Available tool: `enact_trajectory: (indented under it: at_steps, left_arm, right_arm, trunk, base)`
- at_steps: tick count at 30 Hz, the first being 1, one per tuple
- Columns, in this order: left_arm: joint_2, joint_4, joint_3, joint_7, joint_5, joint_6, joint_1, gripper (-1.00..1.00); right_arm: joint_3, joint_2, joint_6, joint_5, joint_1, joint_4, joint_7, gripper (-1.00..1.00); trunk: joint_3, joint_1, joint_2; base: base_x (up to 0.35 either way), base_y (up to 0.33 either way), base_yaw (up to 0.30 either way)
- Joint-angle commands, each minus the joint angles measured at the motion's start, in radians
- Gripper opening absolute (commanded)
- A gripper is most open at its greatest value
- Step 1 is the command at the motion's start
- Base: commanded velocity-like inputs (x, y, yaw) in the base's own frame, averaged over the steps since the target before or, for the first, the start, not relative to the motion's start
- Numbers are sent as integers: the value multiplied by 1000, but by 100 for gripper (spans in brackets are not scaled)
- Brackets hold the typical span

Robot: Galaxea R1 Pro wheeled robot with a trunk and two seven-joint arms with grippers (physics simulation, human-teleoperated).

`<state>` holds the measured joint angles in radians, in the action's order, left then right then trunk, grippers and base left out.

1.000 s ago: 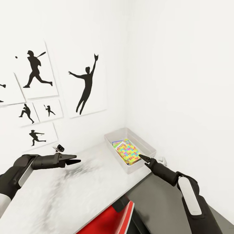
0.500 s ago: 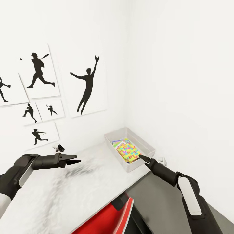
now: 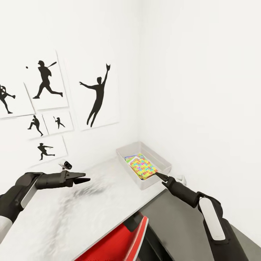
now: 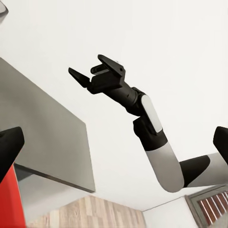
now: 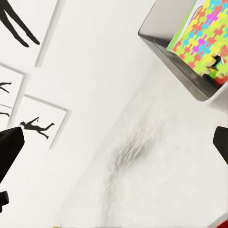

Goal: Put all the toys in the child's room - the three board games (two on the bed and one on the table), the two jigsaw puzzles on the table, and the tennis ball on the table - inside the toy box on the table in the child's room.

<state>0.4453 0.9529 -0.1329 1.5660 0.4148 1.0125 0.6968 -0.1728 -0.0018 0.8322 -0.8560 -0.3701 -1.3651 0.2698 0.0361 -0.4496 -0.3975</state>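
Most of what lies in my toy box (image 3: 160, 158) is covered: a jigsaw puzzle (image 3: 143, 167) with its bright interlocking pattern sits on top, tilted against the near wall, and beneath it I see only the pale edge of another flat thing (image 3: 129, 158) that I cannot name. The box stands at the far corner of the table (image 3: 90, 206), close to both white walls. From my head, my right gripper (image 3: 158, 175) hangs just beside the box's near right corner, end-on, so its opening is hard to read there; my left wrist camera sees that same gripper (image 4: 90, 73) against the white wall with its fingers spread apart and nothing between them. My left gripper (image 3: 82, 178) hovers over the table well left of the box, fingers parted and empty. My right wrist camera looks along the mottled tabletop to the box (image 5: 166, 40) and the puzzle (image 5: 202, 33), with a small red and dark patch at the puzzle's edge that I cannot make out. A red chair (image 3: 119, 241) is cut off at the lower edge under the table, and silhouette pictures (image 3: 98, 94) hang on the wall
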Motion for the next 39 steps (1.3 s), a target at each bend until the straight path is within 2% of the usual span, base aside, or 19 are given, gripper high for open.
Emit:
enact_trajectory:
  at_steps: [1,18,39]
  left_arm:
    - [1,0,-3,5,1,11,1,100]
    - [1,0,-4,5,1,11,1,100]
    - [1,0,-4,5,1,11,1,100]
  right_arm:
    - [-2,0,5,4,-1,-1,6,100]
    - [-1,0,4,6,-1,5,6,100]
    - [3,2,4,15,-1,5,-2,100]
  trunk:
    - [2,0,-2]
    - [-7,0,-2]
    - [-25,0,-2]
  base:
    - [-153,56,-10]
    - [-92,25,27]
    - [-93,69,235]
